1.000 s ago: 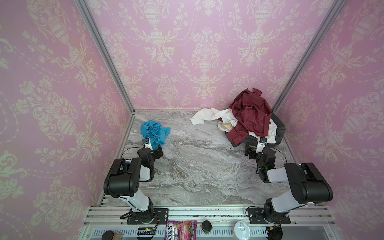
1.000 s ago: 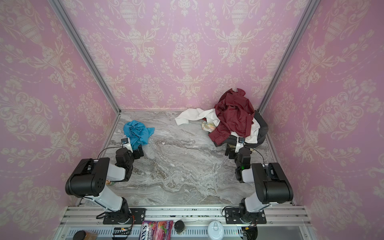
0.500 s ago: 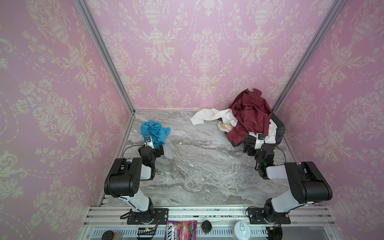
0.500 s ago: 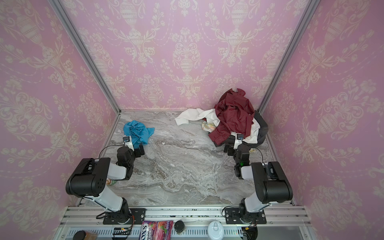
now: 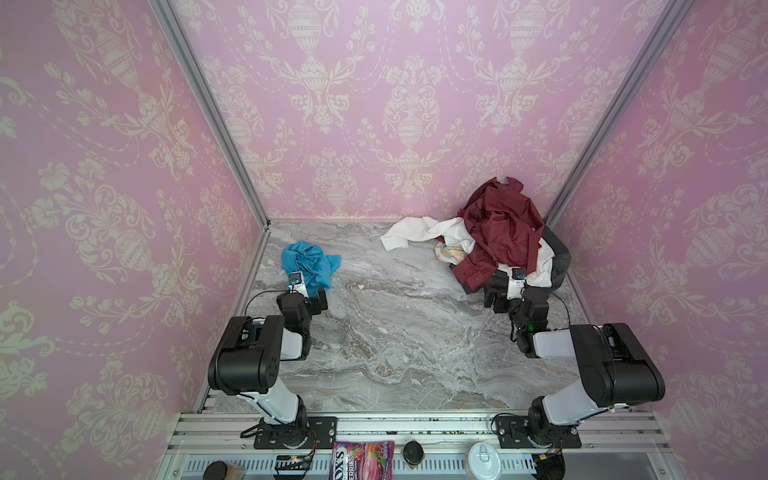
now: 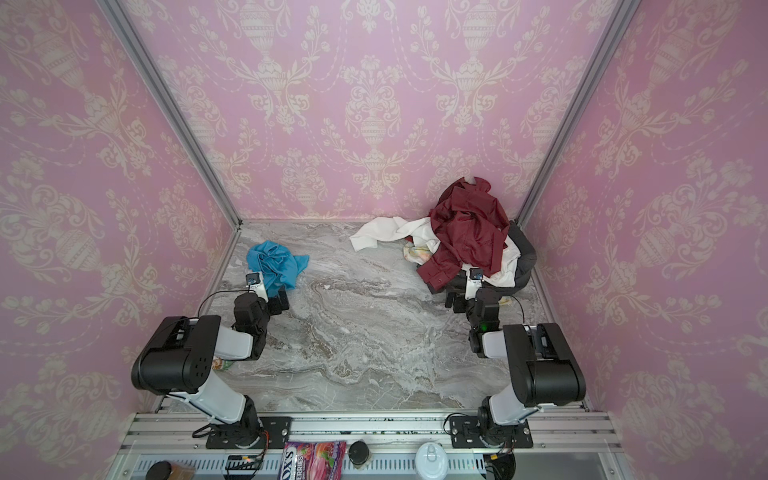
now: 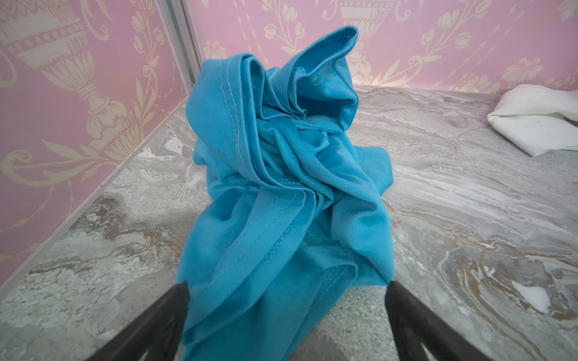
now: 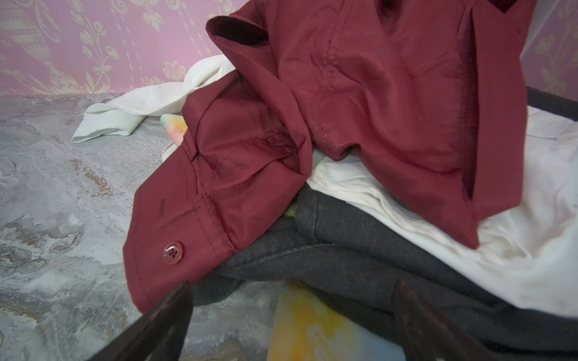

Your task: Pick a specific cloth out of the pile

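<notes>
bright even light, soft shadows; wrist views perhaps slightly blurred near edges.

Turquoise cloth lies crumpled at the left side of the marbled table, well apart from the pile in the far right corner. Maroon shirt tops the pile; white cloth trails out leftward. Left gripper sits at the cloth's near edge, right gripper at the pile's near edge.

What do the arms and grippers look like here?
Both alike: left arm and right arm have boxy black joint housings, white links, thin black looping cables. Dark tapered fingers on left gripper and right gripper. A green light near right wrist.
</notes>
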You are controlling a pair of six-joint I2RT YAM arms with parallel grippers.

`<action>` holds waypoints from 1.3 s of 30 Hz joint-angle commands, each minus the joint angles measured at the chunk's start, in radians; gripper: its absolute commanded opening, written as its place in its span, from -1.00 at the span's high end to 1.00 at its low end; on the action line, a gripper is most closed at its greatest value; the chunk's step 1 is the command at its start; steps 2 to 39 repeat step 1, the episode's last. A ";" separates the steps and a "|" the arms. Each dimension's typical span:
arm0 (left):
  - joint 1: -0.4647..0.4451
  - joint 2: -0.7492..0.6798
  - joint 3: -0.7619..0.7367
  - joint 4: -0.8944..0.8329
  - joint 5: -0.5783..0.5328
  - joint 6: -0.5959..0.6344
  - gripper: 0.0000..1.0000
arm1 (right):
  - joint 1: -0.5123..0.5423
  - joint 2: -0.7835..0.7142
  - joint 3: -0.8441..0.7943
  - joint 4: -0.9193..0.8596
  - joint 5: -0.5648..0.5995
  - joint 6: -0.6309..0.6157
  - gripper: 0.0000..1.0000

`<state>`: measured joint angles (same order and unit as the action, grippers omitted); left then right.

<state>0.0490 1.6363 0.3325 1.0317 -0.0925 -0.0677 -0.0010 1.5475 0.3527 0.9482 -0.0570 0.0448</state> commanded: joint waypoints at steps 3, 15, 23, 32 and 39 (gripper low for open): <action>-0.006 -0.003 0.013 0.001 -0.019 0.020 -0.99 | -0.007 0.002 0.014 0.002 -0.022 -0.005 -1.00; -0.006 -0.003 0.013 0.001 -0.019 0.020 -0.99 | -0.007 0.002 0.014 0.002 -0.022 -0.005 -1.00; -0.006 -0.003 0.013 0.001 -0.019 0.020 -0.99 | -0.007 0.002 0.014 0.002 -0.022 -0.005 -1.00; -0.006 -0.003 0.013 0.001 -0.019 0.020 -0.99 | -0.007 0.002 0.014 0.002 -0.022 -0.005 -1.00; -0.006 -0.003 0.013 0.001 -0.019 0.020 -0.99 | -0.007 0.002 0.014 0.002 -0.022 -0.005 -1.00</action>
